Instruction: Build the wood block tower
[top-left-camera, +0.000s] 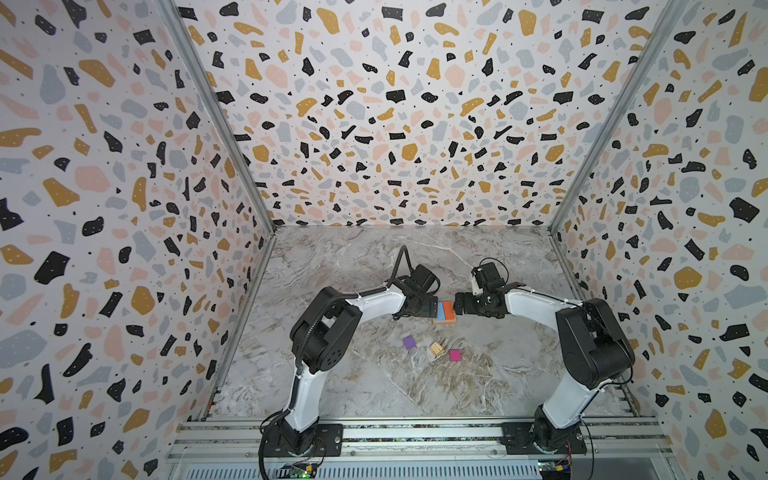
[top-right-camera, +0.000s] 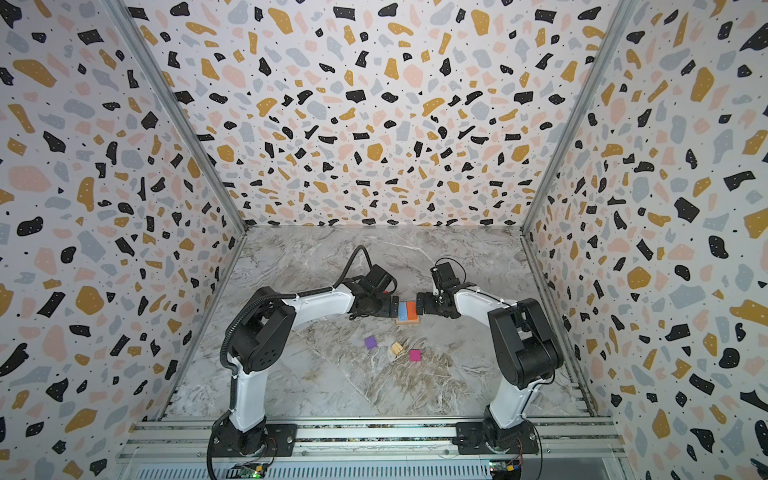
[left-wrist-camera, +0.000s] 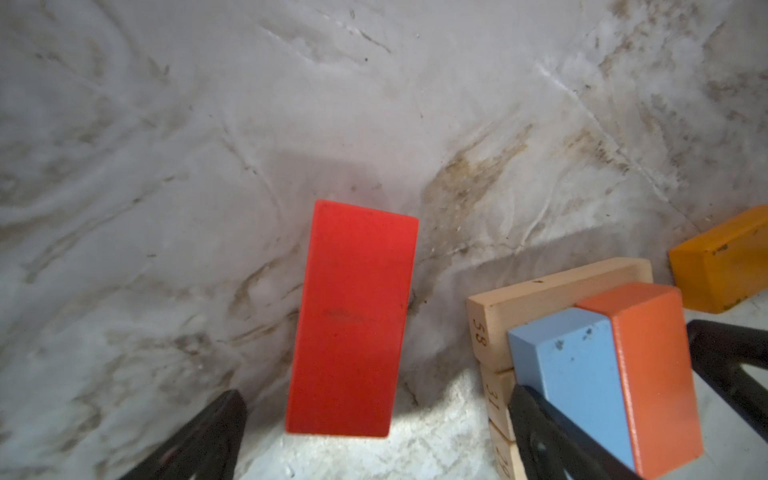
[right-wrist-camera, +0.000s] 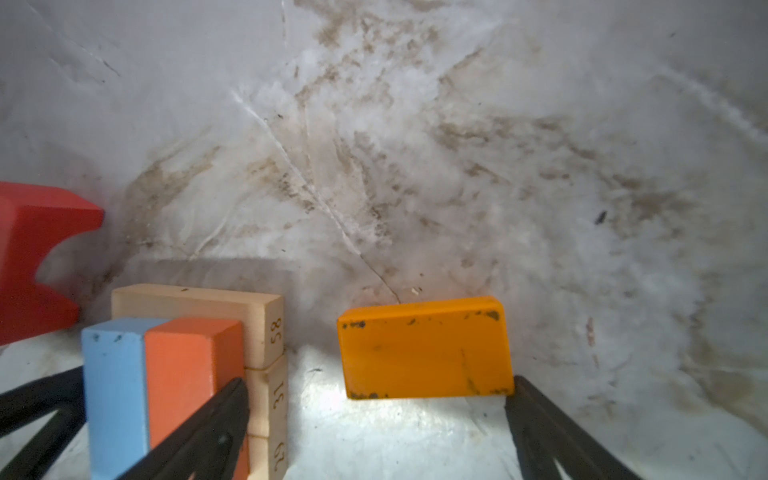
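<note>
Left claw (left-wrist-camera: 374, 392): jaws wide apart, gripping nothing. The red block (left-wrist-camera: 353, 320) lies flat on the worktop (left-wrist-camera: 166, 166) between them. One finger (left-wrist-camera: 552, 436) stands close against the light blue block (left-wrist-camera: 582, 386); actual contact cannot be told. Right claw (right-wrist-camera: 378, 379): jaws likewise spread, holding nothing. The amber block (right-wrist-camera: 424, 349) lies on the worktop between them, close to one finger. The other finger (right-wrist-camera: 199, 432) is up against the orange-red block (right-wrist-camera: 183, 365). In both top views the two claws face each other just below mid-frame, left claw on the left and right claw on the right. The wood block tower (top-left-camera: 444, 313) sits between their tips. The tower has a tan base (right-wrist-camera: 187, 299) of oblong blocks laid side by side, with numbers on their ends. The light blue and orange-red blocks lie side by side on top of it. Lower in the frame, apart from the tower, three loose cubes lie in a row on the worktop: purple cube (top-left-camera: 409, 342) on the left, tan cube (top-left-camera: 436, 349) in the middle, magenta cube (top-left-camera: 455, 355) on the right. None of them touch.
</note>
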